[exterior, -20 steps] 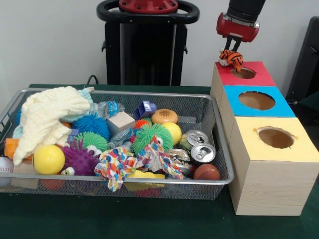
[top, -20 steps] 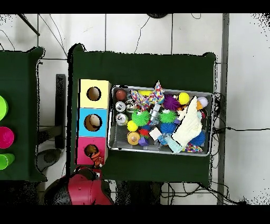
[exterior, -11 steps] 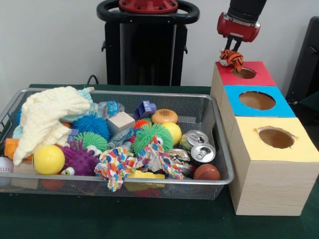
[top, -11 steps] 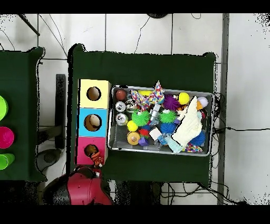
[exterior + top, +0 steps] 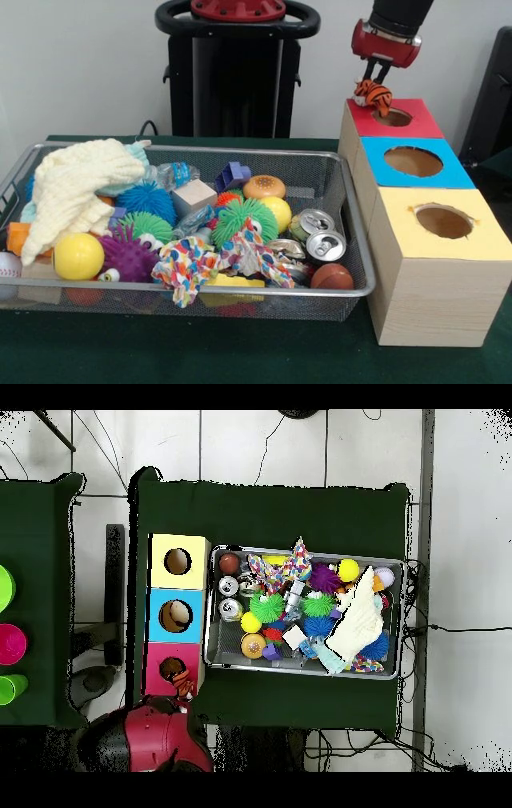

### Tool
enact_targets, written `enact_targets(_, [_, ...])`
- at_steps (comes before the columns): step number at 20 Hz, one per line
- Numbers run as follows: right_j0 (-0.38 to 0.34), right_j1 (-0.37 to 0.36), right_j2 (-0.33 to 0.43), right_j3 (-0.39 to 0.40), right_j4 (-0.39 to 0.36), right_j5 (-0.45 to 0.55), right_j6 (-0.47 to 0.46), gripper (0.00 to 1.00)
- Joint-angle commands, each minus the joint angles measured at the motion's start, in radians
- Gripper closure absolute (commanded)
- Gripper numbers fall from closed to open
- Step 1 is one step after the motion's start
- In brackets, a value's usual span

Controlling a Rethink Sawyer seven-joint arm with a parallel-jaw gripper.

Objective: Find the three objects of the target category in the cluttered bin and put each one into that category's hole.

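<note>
A red and black robot gripper (image 5: 373, 84) hangs above the red-topped box (image 5: 416, 118), its fingers pinched on a small orange and black striped tiger toy (image 5: 373, 94). The toy hangs over the far left rim of that box's round hole (image 5: 393, 118), not yet inside it. The red box is the farthest of three wooden boxes in a row along the right side of the green table (image 5: 160, 352); next comes a blue-topped box (image 5: 412, 162), then a yellow-topped box (image 5: 442, 222) nearest the front edge, each with a round hole. Just beside the boxes, to their left, sits a wire mesh bin (image 5: 344, 292) heaped with clutter: a cream knitted cloth (image 5: 76, 188) at its left end, a yellow ball (image 5: 78, 256), spiky rubber balls (image 5: 244, 218), two drink cans (image 5: 320, 234) near the right wall, and a multicoloured spotted cloth (image 5: 216, 260) toward the front.
</note>
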Motion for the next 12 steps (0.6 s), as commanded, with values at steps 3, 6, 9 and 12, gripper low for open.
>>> enact_targets(3, [-0.015, -0.006, 0.037, -0.195, -0.004, 0.027, 0.112, 1.00])
enact_targets(6, [-0.016, -0.010, 0.037, -0.197, -0.008, 0.037, 0.110, 1.00])
enact_targets(9, [-0.013, -0.012, 0.034, -0.209, -0.009, 0.058, 0.108, 1.00])
enact_targets(12, [-0.014, -0.009, 0.035, -0.220, -0.009, 0.071, 0.107, 1.00])
